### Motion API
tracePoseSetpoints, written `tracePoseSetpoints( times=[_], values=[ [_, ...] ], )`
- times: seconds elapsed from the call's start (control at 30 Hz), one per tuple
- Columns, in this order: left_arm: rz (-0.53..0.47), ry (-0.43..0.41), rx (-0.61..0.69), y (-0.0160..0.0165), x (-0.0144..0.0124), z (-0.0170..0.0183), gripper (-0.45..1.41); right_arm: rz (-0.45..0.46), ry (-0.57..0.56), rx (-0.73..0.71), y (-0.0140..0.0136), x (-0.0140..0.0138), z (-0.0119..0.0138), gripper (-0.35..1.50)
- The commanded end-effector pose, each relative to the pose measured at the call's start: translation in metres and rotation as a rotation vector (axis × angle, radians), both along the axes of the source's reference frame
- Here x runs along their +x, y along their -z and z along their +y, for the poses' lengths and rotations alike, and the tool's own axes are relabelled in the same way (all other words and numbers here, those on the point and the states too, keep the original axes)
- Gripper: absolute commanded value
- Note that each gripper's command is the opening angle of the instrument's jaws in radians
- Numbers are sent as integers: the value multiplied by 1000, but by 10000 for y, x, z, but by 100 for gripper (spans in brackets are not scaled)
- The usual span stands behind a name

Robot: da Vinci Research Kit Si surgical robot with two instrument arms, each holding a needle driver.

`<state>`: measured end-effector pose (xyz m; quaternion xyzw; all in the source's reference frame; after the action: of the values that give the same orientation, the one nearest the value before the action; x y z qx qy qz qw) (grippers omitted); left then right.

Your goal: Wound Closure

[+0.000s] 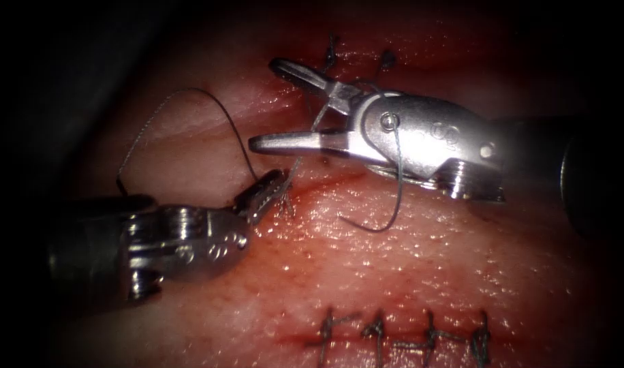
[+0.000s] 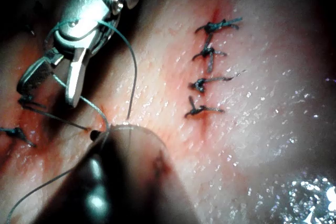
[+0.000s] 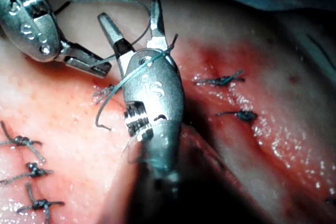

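Pincer work first, endoscope view: the left pincer (image 1: 274, 185) is closed on the thread (image 1: 223, 119) right at the cut (image 1: 325, 180), its tip beside a frayed thread end there. From it the thread arcs up and away from the cut over the tissue (image 1: 394, 272). The right pincer (image 1: 274, 105) gapes wide just above the cut, gripping nothing; thread is draped over its body and hangs as a loose curl below. A row of finished stitches (image 1: 400, 334) lies well below the cut.

Left wrist view: the right pincer (image 2: 47, 85) stands spread, thread running between its jaws down to the cut.

Right wrist view: the left pincer (image 3: 97, 66) is clamped shut beside the open right pincer (image 3: 131, 17). I cannot make out the needle.
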<state>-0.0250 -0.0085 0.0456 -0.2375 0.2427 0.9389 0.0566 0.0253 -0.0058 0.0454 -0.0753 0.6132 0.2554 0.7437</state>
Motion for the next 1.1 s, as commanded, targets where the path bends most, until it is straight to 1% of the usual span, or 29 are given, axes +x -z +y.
tracePoseSetpoints(
  times=[0.03,0.07,0.1,0.13,0.17,0.23,0.3,0.33,0.37,0.4,0.43,0.5,0.57,0.6,0.63,0.73,0.93,1.03,1.07,1.1],
  values=[
    [2,1,0,-1,-6,-3,-45,-37,9,7,-11,2,1,131],
    [5,2,-1,1,-6,-6,-45,-55,9,5,-13,0,2,131],
    [10,5,-2,5,-7,-11,-45,-91,-6,10,-19,-2,3,136],
    [10,5,-2,5,-7,-11,-45,-91,-6,10,-19,-2,3,136],
    [17,3,-5,8,-8,-14,-45,-110,-7,14,-21,-2,3,138],
    [27,-3,-10,12,-9,-18,-45,-146,30,28,-24,-2,1,138],
    [34,-6,-11,17,-8,-21,-45,-162,96,43,-26,-1,-4,128],
    [38,-10,-12,22,-7,-22,-45,-146,187,54,-27,1,-12,93],
    [38,-11,-11,24,-6,-23,-45,-147,217,65,-28,2,-15,74],
    [41,-16,-12,25,-5,-23,-45,-160,247,73,-29,2,-19,59],
    [41,-16,-12,25,-5,-23,-45,-160,247,73,-29,2,-19,59],
    [40,-18,-15,29,-2,-21,-45,-177,310,87,-30,3,-26,9],
    [37,-17,-21,33,1,-19,-45,-172,351,94,-31,3,-31,-25],
    [38,-21,-23,34,2,-17,-45,-169,368,96,-32,4,-33,-32],
    [35,-20,-23,36,4,-15,-45,-166,386,98,-32,4,-35,-35],
    [32,-18,-31,42,6,-8,-45,-167,439,97,-35,6,-41,-35],
    [41,-29,-49,61,4,8,-45,-199,547,108,-48,7,-53,-35],
    [38,-42,-57,68,2,18,-45,-183,605,133,-51,8,-60,-35],
    [29,-50,-54,69,2,26,-45,-159,626,137,-51,9,-63,-35],
    [27,-56,-54,69,2,29,-45,-144,637,146,-50,10,-63,-28]
  ],
)
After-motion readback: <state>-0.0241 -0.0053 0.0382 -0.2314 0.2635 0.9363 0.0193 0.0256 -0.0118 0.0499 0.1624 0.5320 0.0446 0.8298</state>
